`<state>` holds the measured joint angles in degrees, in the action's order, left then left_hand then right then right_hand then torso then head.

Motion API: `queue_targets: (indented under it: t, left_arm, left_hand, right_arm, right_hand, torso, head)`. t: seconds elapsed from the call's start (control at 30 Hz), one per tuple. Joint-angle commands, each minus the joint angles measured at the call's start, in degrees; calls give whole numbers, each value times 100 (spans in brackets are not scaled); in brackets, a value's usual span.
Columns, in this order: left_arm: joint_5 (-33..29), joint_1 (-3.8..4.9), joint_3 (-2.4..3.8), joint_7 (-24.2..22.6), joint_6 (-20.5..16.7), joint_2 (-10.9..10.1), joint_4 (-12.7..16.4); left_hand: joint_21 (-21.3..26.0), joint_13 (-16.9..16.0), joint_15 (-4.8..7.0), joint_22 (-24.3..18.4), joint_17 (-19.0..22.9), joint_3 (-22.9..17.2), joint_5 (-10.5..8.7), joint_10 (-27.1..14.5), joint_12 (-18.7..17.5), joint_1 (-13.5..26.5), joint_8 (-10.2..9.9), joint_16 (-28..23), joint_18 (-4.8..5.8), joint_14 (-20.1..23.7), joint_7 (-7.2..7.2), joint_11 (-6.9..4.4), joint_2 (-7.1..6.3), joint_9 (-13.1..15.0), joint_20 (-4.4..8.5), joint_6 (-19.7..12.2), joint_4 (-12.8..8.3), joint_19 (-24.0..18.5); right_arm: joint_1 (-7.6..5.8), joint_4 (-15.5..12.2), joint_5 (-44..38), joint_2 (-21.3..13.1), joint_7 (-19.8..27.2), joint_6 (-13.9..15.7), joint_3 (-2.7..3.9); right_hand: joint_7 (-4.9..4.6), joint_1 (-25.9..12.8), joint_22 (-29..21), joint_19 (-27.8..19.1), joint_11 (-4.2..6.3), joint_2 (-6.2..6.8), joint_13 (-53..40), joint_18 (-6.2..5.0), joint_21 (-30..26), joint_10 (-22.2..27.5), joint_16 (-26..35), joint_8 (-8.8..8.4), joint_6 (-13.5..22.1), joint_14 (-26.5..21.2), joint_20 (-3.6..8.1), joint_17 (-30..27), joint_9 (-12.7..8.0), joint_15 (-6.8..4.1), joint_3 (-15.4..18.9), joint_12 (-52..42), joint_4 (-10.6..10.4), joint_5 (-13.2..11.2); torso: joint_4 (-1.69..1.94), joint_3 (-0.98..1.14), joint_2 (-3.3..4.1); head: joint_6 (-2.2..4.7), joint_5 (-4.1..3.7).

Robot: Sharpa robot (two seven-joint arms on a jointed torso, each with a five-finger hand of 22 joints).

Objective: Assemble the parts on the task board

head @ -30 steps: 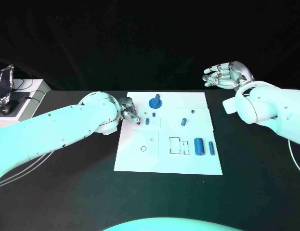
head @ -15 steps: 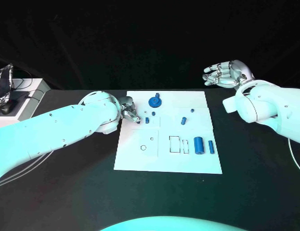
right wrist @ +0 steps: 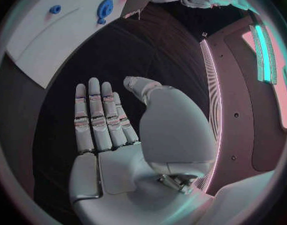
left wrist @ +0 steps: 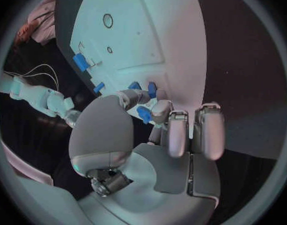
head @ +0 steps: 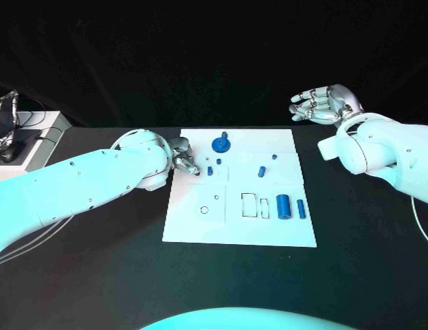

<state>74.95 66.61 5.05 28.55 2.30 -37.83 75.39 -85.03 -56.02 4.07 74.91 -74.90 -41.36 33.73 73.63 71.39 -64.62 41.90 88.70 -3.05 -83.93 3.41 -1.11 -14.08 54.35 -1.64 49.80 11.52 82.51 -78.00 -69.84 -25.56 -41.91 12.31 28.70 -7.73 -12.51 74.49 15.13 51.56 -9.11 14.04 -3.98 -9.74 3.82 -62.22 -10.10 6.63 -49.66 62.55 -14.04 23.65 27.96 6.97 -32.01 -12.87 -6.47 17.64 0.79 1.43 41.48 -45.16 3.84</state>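
The task board [head: 238, 234] lies on the desk [head: 372, 261] between the two arms. The left robot hand [head: 183, 156] sits at its edge, small parts [head: 211, 171] just beside it. The right robot hand [head: 321, 104] is behind the board.

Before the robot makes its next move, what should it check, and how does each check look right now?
1. Left hand at the white board: ok, it sits at the board's left edge.
2. Left fingers on a part: cannot tell; they curl close to small blue pieces, but contact is unclear.
3. Right hand out of the way: ok, raised beyond the board's far right corner, holding nothing.
4. Blue gear undisturbed: ok, on the board's far part.
5. Two blue cylinders waiting: ok, side by side near the right edge.
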Motion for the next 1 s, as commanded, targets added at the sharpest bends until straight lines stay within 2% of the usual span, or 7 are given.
queue_targets:
  t: [0.03, 0.87, 1.0]
  left_arm:
    - [55, -20, -20, -11, 249, 7, 22]
    - [-43, -19, -18, -39, 145, 78, -14]
    - [-54, -19, -22, -63, 157, 96, -27]
  left_hand:
    - [-15, -5, 50, 437, -1308, -1113, -5, 25, -29, 1, -15, 21, 41, -547, -21, -11, 50, 10, -5, 31, -1157, 39]
    - [-10, -19, 48, 426, -1314, -1095, -30, 44, -29, 11, -39, 24, 39, -549, -16, -7, 47, 8, -4, 43, -1142, 31]
    - [5, -4, 50, 414, -1321, -834, -82, 99, -46, 68, -69, 28, 37, -551, -42, -23, 0, 36, -14, 66, -1094, 17]
  right_arm:
    - [1, -8, -27, 0, 70, -65, 3]
    - [1, -4, -29, 10, 69, -66, 3]
    - [1, -3, -30, 10, 69, -66, 3]
  right_hand:
    - [-71, -41, -6, -21, -17, -1, 9, -88, -16, 10, 37, -18, 8, -38, -10, -7, -7, -5, -4, 21, 42, 16]
    - [-71, -53, -37, -17, -17, -2, 11, -88, -15, 13, 47, -18, 8, -35, -11, -8, -9, -4, 1, 18, 42, 18]
    - [-71, -56, -55, -15, -17, -3, 12, -88, -15, 15, 53, -19, 8, -34, -11, -8, -11, -4, 3, 17, 44, 19]
  torso:
    - [1, -2, 3]
    - [-5, 6, 6]
    - [-6, 4, 4]
  head:
    - [-4, -3]
    - [-55, -3]
    - [-69, -12]
